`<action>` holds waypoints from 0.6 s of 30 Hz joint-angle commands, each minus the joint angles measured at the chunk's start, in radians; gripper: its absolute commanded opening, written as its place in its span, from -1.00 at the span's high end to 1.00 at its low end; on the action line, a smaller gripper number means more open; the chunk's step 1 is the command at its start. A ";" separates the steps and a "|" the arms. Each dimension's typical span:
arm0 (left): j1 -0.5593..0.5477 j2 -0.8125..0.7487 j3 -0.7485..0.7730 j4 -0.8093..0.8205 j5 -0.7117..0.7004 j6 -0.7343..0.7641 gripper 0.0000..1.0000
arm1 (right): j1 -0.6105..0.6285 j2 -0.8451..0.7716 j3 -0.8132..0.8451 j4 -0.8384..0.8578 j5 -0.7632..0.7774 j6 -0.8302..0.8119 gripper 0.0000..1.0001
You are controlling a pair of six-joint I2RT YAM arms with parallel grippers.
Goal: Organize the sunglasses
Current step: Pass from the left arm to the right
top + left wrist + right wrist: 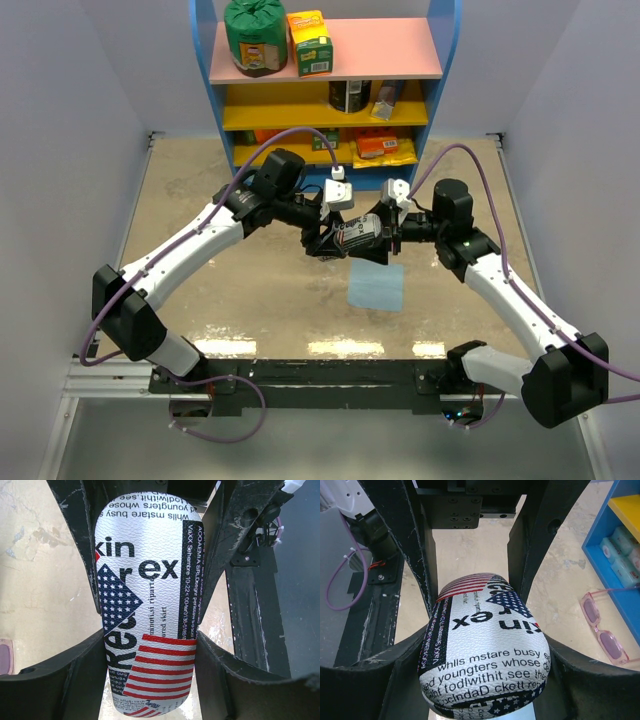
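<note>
Grey-white leatherette pouch [147, 605] with flag print and black lettering is clamped between both grippers over the table [200, 300]. It is lifted, not resting. Left gripper [150, 642] pinches one end, fingers [65, 680] pressed against both sides. Right gripper [487, 640] pinches the opposite end the same way, so the two face each other nose to nose with the pouch bridging them.

Sunglasses [602, 630] are held by neither. Pink frame, pink-purple lenses, lying flat on the table off to the right of the right gripper's fingers and apart from them, just beside the blue base of the shelf [330, 90]. One thin arm reaches toward the shelf. In the left wrist view only a sliver of purple lens shows at the far left edge, outboard of the left finger.

Light blue cloth [378, 287] lies flat on the table just beside the joined grippers — on the side toward the arm bases.
</note>
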 commanded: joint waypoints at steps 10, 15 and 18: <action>-0.006 -0.002 0.011 0.032 0.011 -0.023 1.00 | 0.000 -0.036 -0.009 0.033 0.054 -0.032 1.00; -0.006 -0.002 0.012 0.030 0.009 -0.023 1.00 | -0.002 -0.038 -0.009 0.032 0.057 -0.034 1.00; -0.006 0.001 0.019 0.027 0.010 -0.023 1.00 | -0.002 -0.036 -0.009 0.032 0.057 -0.034 1.00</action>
